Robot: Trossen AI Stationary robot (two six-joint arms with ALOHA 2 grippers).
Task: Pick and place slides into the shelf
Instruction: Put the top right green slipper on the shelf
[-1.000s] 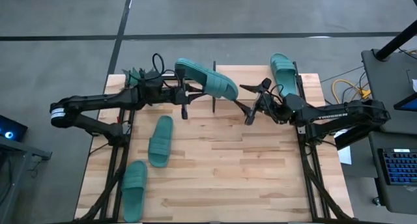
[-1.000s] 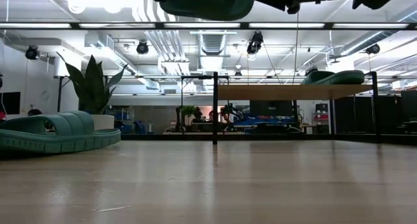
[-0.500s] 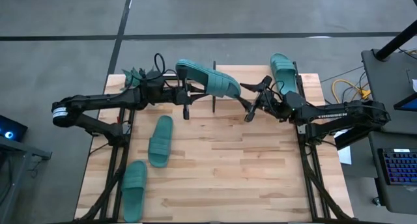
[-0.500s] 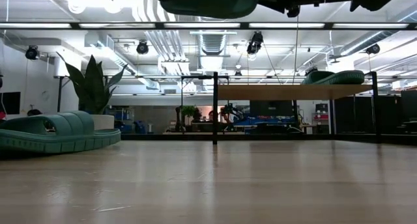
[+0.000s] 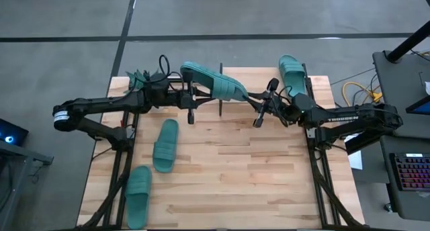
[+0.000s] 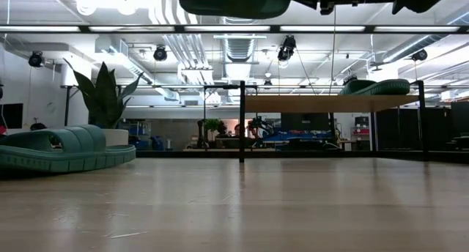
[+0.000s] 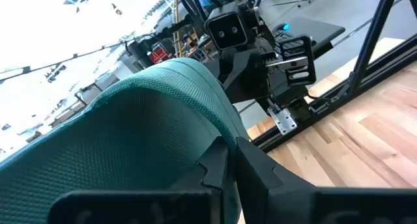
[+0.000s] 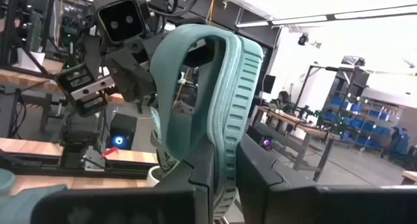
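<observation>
High view: the left gripper [image 5: 195, 95] and right gripper [image 5: 259, 105] both clamp one teal slide [image 5: 213, 82] in mid-air, beside the shelf [image 5: 319, 84], whose top carries another slide [image 5: 292, 73]. Two more slides [image 5: 165, 145] lie on the table [image 5: 255, 177].
Right wrist view: its fingers [image 8: 199, 178] pinch the sole edge

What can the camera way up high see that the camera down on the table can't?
Only the high view shows both claws, the left claw and the right claw, shut on the lifted slide, plus a second slide lying near the table's front.

Only the low view shows ceiling lights.

Both show the shelf with a slide on top.
</observation>
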